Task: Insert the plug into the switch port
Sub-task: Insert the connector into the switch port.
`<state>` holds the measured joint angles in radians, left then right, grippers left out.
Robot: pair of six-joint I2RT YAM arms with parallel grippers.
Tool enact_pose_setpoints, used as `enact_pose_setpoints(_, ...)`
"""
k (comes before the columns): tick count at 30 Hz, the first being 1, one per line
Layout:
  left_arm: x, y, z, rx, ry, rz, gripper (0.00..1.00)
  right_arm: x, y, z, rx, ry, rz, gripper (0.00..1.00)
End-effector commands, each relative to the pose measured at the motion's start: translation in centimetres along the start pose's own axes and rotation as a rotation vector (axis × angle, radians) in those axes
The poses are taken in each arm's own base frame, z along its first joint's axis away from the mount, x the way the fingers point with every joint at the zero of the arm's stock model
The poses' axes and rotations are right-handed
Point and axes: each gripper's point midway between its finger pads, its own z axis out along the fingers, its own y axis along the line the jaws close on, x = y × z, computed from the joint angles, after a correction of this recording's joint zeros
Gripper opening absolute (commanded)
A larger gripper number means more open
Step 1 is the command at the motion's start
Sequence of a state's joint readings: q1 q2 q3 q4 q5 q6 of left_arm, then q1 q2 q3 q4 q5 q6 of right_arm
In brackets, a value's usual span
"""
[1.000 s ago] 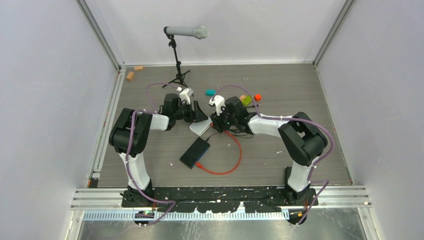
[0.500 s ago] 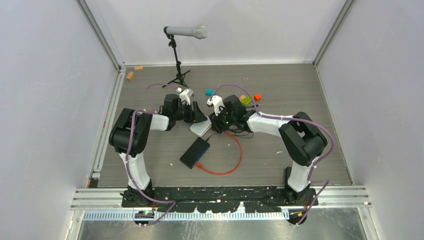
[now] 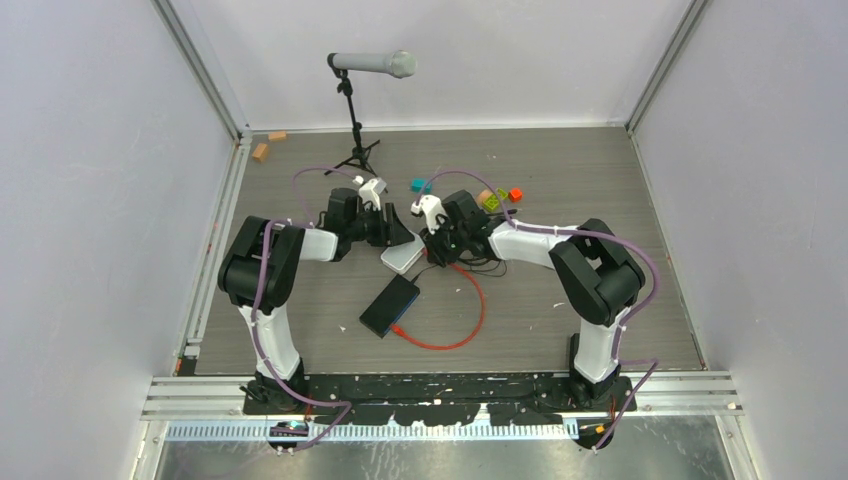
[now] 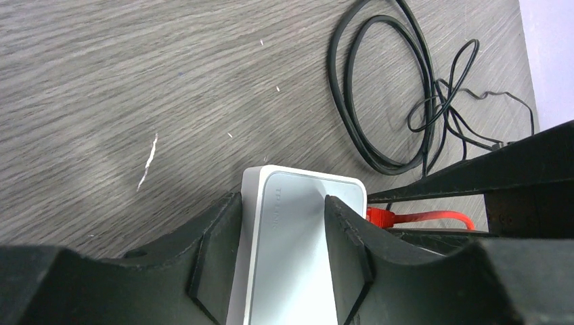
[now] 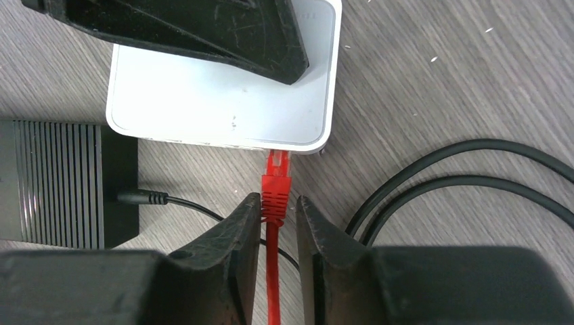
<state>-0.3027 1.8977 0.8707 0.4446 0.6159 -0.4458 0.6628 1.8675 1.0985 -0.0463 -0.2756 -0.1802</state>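
Tighter right fingers (image 5: 233,247) around red plug (image 5: 277,184), unseen overhead

Work surface (image 3: 600,200) was grey wood-grain w/ white scuffs. Enclosure had plain white walls (image 3: 500,60) on 3 sides, metal rails (image 3: 201,68) at corners. Mic (image 3: 375,63) on tripod stand (image 3: 355,140) stood at rear. Small coloured blocks (image 3: 261,152) lay near back edge. Lighting was even.

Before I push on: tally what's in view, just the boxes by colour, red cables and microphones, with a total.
white box: 1
black box: 1
red cable: 1
microphone: 1
Total: 4
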Motion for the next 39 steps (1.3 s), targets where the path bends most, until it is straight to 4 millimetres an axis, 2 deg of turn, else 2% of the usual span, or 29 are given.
enact_pose_setpoints(1, -0.2, -0.6, -0.3, 0.027, 0.002, -0.004, 0.49, -1.9, 0.2, -0.3, -0.018, -0.033, -0.016, 0.27)
enact_pose_setpoints(4, -0.2, -0.6, -0.2, 0.033, 0.005, -0.005, 0.47, -2.1, 0.2, -0.4, -0.017, -0.043, -0.018, 0.15)
enact_pose_setpoints(9, 0.9, -1.3, 0.1, 0.072, 0.032, -0.011, 0.47, -3.7, -0.1, -0.6, 0.005, -0.095, -0.033, 0.01)
enact_pose_setpoints(13, 2.1, -2.4, 0.6, 0.133, 0.064, -0.014, 0.43, -5.5, -0.5, -0.7, 0.036, -0.146, -0.073, 0.01)
enact_pose_setpoints(20, 4.0, -4.4, 1.2, 0.189, 0.137, 0.024, 0.35, -9.0, 0.0, -0.6, 0.046, -0.206, -0.124, 0.01)
enact_pose_setpoints(26, 5.4, -6.3, 1.4, 0.233, 0.177, 0.05, 0.35, -12.9, 0.7, 0.1, 0.08, -0.285, -0.148, 0.01)
enact_pose_setpoints(29, 6.1, -6.3, 1.3, 0.225, 0.191, 0.049, 0.36, -14.7, 0.9, 0.2, 0.074, -0.322, -0.162, 0.01)
enact_pose_setpoints(32, 6.1, -6.1, 1.2, 0.217, 0.184, 0.046, 0.36, -13.4, 0.4, 0.8, 0.088, -0.264, -0.199, 0.0)
enact_pose_setpoints(34, 5.1, -5.8, 1.3, 0.199, 0.162, 0.045, 0.37, -11.9, 0.0, 0.7, 0.112, -0.23, -0.213, 0.0)
enact_pose_setpoints(37, 2.3, -4.8, 1.4, 0.169, 0.089, 0.017, 0.43, -9.6, -0.8, 0.2, 0.159, -0.187, -0.213, 0.01)
enact_pose_setpoints(39, -0.5, -3.9, 1.3, 0.145, 0.006, -0.012, 0.51, -8.3, -1.1, -0.3, 0.169, -0.158, -0.202, 0.08)
